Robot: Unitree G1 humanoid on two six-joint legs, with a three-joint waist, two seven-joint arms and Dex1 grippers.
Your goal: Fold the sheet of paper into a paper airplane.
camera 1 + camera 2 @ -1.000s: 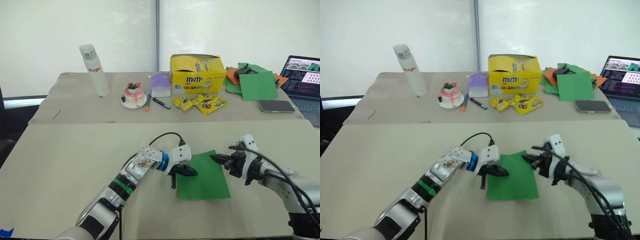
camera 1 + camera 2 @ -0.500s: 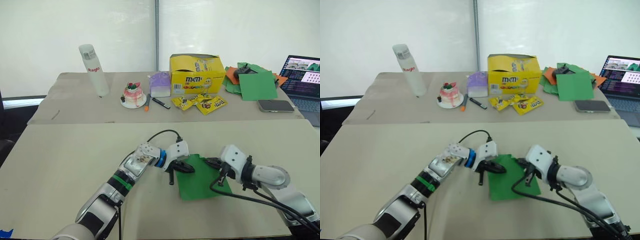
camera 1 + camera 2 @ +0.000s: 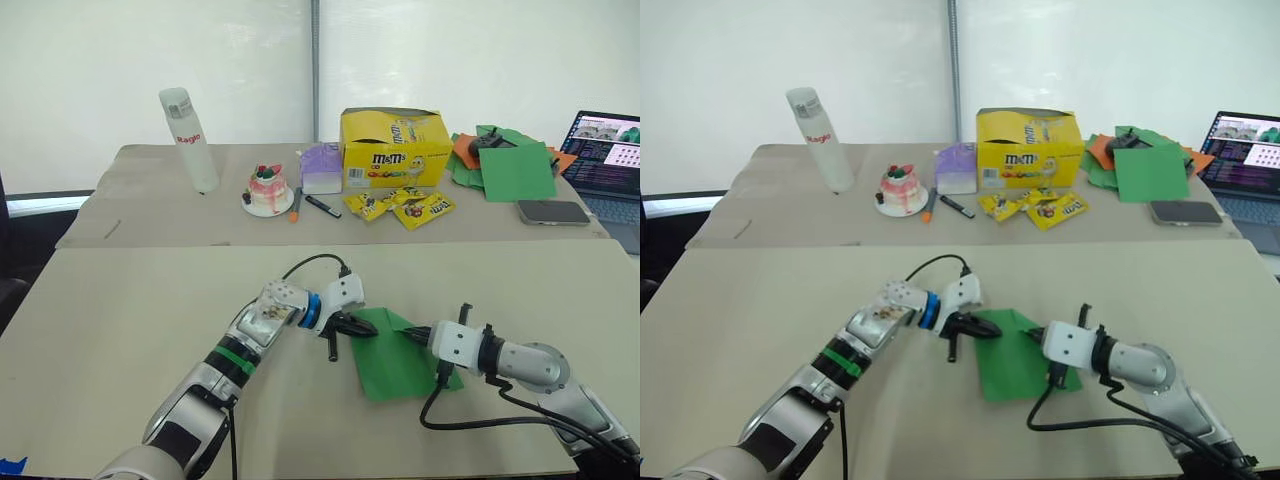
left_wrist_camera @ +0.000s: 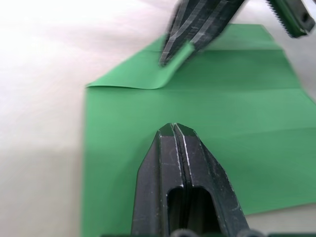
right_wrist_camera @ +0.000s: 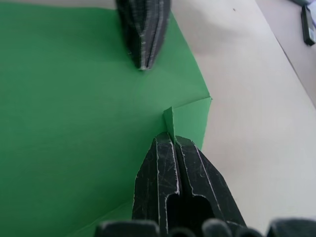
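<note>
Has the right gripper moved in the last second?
Yes. The right gripper has swung in over the sheet of paper, toward the left gripper, pinching a corner.

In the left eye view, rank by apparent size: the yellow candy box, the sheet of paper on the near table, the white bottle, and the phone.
1. The yellow candy box and the sheet of paper: look alike; the paper lies nearer the camera, so unsure.
2. The white bottle.
3. The phone.

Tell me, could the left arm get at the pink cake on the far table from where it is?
Probably not. The left pincer is shut and pressing on the green paper, and the cake sits on the far table, well beyond it.
</note>
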